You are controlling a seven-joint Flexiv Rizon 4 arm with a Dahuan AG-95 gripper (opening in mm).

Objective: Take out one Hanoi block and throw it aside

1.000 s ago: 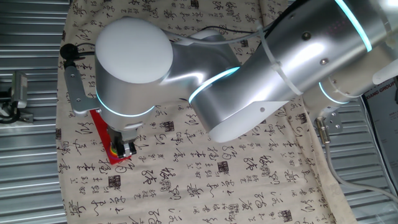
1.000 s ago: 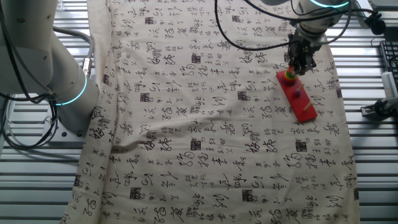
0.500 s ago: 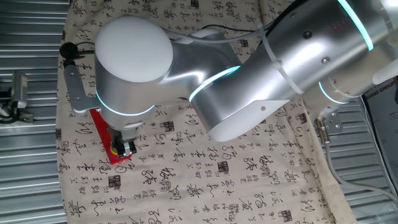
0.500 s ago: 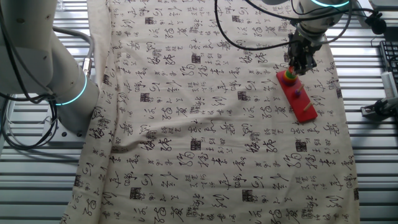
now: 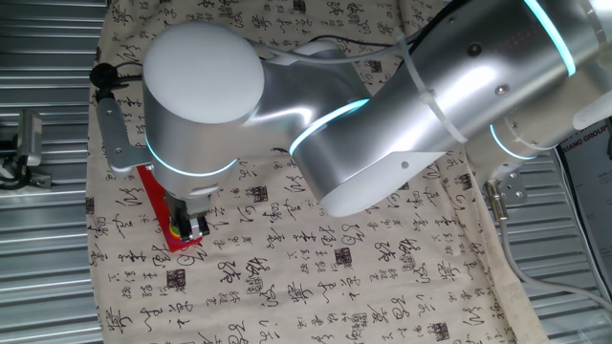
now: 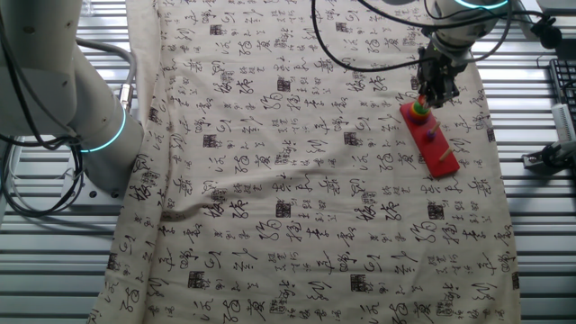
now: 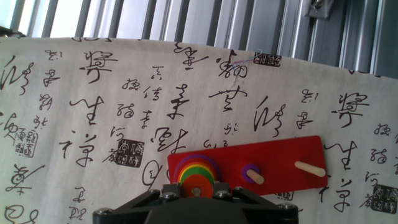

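The Hanoi block (image 7: 198, 182), a small orange-red disc with a centre hole, lies on top of a rainbow stack of discs (image 7: 186, 168) at the left end of the red peg board (image 7: 280, 158). My gripper (image 7: 197, 190) points straight down over that stack with a jaw touching each side of the block, shut on it. In one fixed view the gripper (image 5: 195, 229) stands on the near end of the board (image 5: 151, 186). In the other fixed view the gripper (image 6: 423, 99) is over the stack (image 6: 418, 110) on the board (image 6: 438, 153).
A small purple disc (image 7: 251, 175) sits on the middle peg and the right peg (image 7: 310, 168) is bare. The board lies on a calligraphy cloth (image 6: 297, 180) over a slatted metal table; the cloth's edge (image 7: 186, 43) is close. A second arm's base (image 6: 90, 117) stands at the left.
The hand has not moved. The block stays between the jaws over the stack.
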